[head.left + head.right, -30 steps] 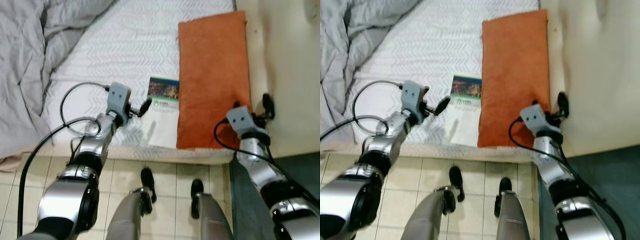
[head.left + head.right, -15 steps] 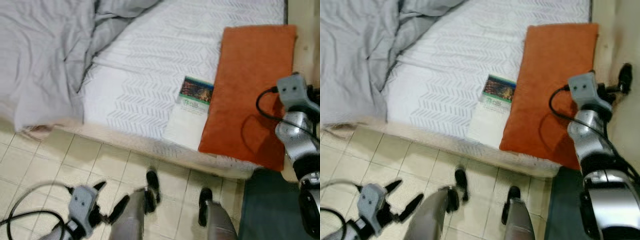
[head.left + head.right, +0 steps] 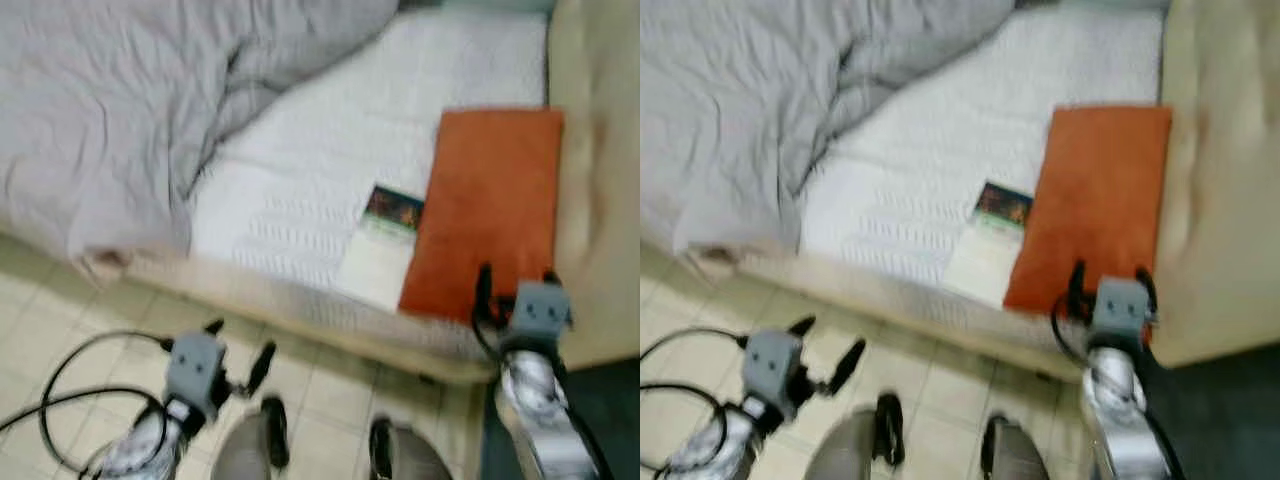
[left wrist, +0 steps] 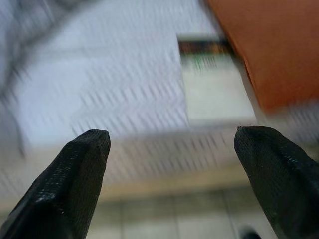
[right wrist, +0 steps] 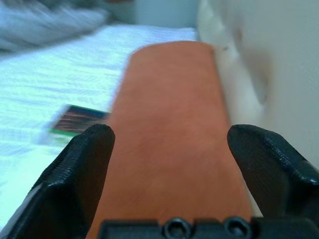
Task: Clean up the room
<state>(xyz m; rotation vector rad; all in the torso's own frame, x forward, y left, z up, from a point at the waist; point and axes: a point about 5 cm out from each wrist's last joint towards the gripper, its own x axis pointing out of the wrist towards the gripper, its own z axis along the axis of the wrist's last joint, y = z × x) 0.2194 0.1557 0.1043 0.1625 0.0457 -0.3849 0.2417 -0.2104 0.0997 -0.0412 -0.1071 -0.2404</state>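
An orange pillow (image 3: 490, 210) lies on the right side of the white mattress (image 3: 300, 190), and a booklet (image 3: 385, 245) with a dark picture at its top lies flat against the pillow's left edge. A crumpled grey duvet (image 3: 110, 110) covers the bed's left half. My left gripper (image 3: 240, 342) hangs open over the tiled floor, short of the bed edge; its wrist view looks at the booklet (image 4: 214, 79). Open too, my right gripper (image 3: 517, 278) hovers at the pillow's near end, and the pillow (image 5: 169, 139) lies ahead between its fingers. The pictures are blurred.
A beige padded headboard (image 3: 600, 190) runs along the right of the bed. Pale floor tiles (image 3: 50, 310) lie in front of the bed, with a dark teal patch (image 3: 600, 420) at the lower right. My feet (image 3: 275, 440) stand close to the bed's edge.
The camera has swung and pulled back, so the bed sits farther off. My left gripper pulled back from the mattress to above the floor. My right gripper came from beside the pillow to its near end.
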